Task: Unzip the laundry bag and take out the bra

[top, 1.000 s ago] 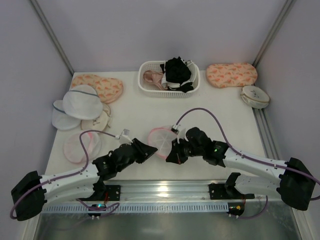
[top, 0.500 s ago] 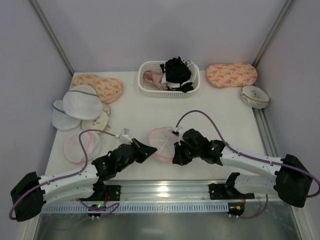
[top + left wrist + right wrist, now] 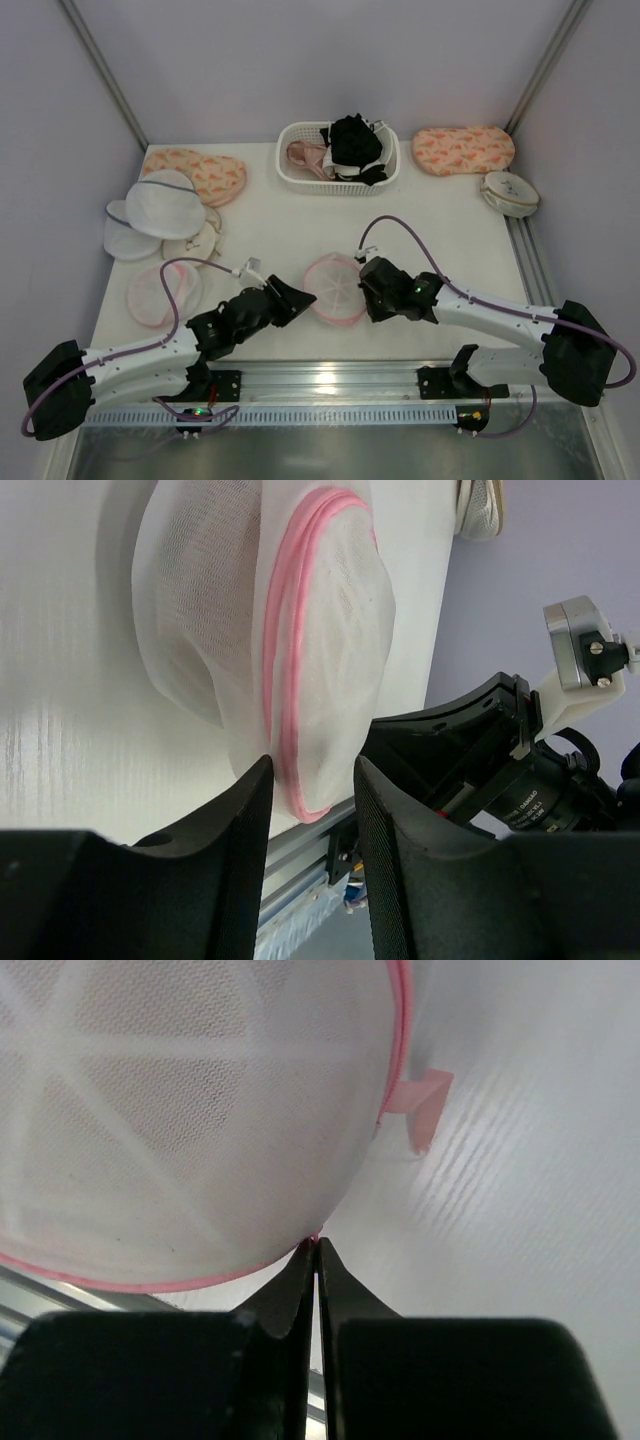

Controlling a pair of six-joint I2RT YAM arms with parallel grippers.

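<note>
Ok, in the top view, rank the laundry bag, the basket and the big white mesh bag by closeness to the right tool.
1. The laundry bag, front centre, its rim right at the right tool.
2. The basket, rear centre.
3. The big white mesh bag, far left.

Round white mesh laundry bag (image 3: 335, 287) (pink zip rim) lies dome-up, front-centre.
</note>
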